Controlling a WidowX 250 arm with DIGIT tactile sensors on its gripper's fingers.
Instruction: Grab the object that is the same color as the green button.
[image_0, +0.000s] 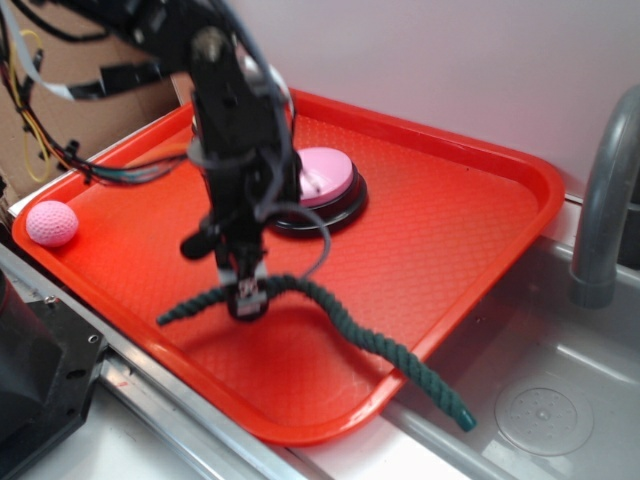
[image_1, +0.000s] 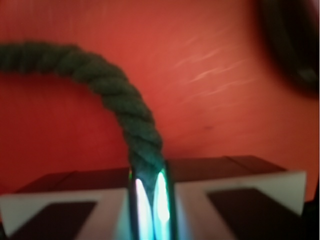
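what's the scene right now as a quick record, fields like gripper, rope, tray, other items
gripper: shut on the green rope, seen clamped in the wrist view
green rope: pinched off-centre, nearer the end on the tray, other end hanging past the tray's edge
tray: red, holds everything
pink button: behind the arm, partly hidden
pink ball: tray's left corner
green button: not visible

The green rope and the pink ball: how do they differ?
The green rope is long, twisted and dark; the pink ball is small, round and pale. The gripper pinches the rope; the ball lies free. The rope overhangs the red tray; the ball sits inside.
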